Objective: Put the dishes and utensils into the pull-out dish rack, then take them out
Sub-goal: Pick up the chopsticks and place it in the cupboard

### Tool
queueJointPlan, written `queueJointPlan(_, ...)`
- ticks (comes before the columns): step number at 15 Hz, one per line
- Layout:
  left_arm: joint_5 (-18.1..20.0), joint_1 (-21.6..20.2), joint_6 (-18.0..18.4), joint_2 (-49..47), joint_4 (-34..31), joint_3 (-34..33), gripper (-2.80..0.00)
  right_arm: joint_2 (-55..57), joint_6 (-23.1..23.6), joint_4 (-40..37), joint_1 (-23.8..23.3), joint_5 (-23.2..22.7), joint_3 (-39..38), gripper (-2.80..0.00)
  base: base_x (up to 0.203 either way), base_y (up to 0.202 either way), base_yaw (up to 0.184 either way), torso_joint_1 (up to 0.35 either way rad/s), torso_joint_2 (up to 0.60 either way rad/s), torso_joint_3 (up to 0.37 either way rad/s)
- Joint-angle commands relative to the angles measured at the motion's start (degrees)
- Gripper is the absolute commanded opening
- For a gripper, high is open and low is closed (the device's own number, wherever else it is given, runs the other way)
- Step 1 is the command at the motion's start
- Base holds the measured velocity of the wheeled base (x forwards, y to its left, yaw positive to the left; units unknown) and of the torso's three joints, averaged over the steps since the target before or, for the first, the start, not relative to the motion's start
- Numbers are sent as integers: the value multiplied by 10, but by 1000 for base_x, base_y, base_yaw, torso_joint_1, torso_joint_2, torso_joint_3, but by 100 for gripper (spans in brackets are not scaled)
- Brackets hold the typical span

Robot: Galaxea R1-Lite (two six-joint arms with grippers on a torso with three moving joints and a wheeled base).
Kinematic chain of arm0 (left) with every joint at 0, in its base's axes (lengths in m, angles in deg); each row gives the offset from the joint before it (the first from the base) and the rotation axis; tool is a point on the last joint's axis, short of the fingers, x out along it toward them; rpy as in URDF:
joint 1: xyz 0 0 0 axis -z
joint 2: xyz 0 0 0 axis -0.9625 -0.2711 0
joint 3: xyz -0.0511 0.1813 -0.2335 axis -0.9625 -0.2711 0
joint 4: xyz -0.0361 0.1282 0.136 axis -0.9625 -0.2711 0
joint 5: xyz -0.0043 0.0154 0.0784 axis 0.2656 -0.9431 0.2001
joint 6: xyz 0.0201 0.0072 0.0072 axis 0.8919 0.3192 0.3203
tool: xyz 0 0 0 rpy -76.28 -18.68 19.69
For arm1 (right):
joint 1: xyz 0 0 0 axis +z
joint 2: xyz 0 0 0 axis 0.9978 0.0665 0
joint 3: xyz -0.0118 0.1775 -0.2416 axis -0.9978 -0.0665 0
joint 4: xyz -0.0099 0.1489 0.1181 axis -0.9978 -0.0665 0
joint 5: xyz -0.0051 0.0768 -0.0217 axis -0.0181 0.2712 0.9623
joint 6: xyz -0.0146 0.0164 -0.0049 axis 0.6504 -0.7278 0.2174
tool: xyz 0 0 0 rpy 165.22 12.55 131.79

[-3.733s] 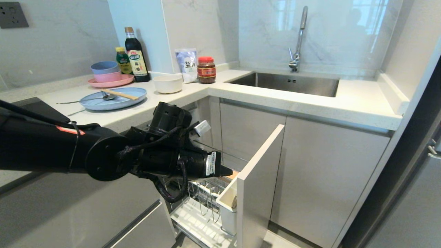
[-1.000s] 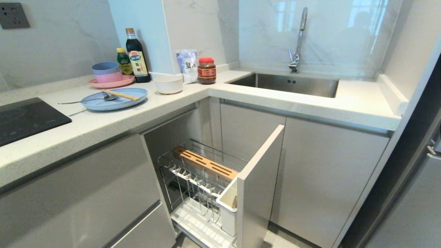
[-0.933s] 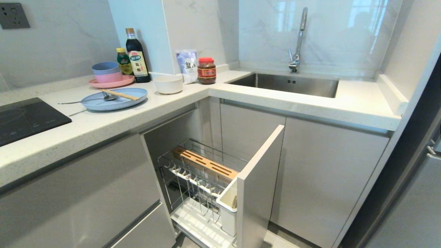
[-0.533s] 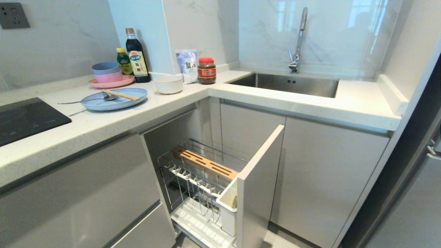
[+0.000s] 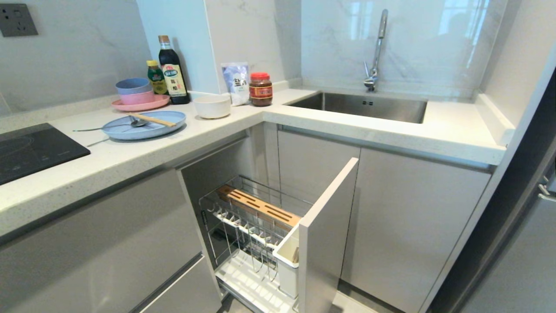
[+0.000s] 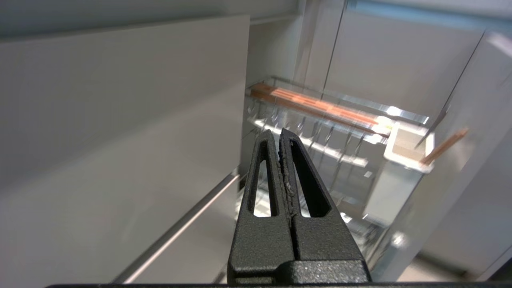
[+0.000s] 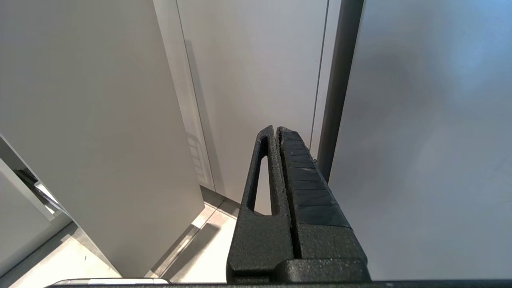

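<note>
The pale blue plate (image 5: 143,125) lies on the counter with the wooden chopsticks (image 5: 152,118) and the silver spoon (image 5: 108,126) resting on it. The white bowl (image 5: 212,105) stands to its right. Below the counter the pull-out dish rack (image 5: 256,217) is drawn out, with its wooden strip (image 5: 258,206), white caddy (image 5: 286,256) and grey front panel (image 5: 325,234). Neither arm shows in the head view. My left gripper (image 6: 277,134) is shut and empty, facing the pull-out dish rack (image 6: 320,132) from low down. My right gripper (image 7: 276,130) is shut and empty, facing cabinet doors.
A pink plate with stacked blue and pink bowls (image 5: 134,95), sauce bottles (image 5: 171,69), a salt bag (image 5: 238,82) and a red-lidded jar (image 5: 260,89) stand at the counter's back. A black hob (image 5: 30,150) is at left, the sink (image 5: 360,105) and tap (image 5: 377,48) at right.
The left arm, which reached over the rack a few seconds ago, has left the head view. Over the last second nothing in the head view has moved.
</note>
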State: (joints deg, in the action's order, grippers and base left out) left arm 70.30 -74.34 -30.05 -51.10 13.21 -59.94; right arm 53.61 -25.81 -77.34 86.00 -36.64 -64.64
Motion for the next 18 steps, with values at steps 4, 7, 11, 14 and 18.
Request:
queueJointPlan(4,-1,0,-4,-1,1,-15,-280,-2,-1,0,0,0,-1,-280,0,0,0,0,0,0)
queueJointPlan(7,-1,0,-4,-1,1,-15,-280,-2,0,0,0,0,-1,-280,0,0,0,0,0,0)
queueJointPlan(11,-1,0,-4,-1,1,-15,-280,-2,-1,0,0,0,-1,-280,0,0,0,0,0,0)
queueJointPlan(14,-1,0,-4,-1,1,-15,-280,-2,0,0,0,0,-1,-280,0,0,0,0,0,0)
queueJointPlan(18,-1,0,-3,-1,1,-15,-280,-2,0,0,0,0,-1,-280,0,0,0,1,1,-15)
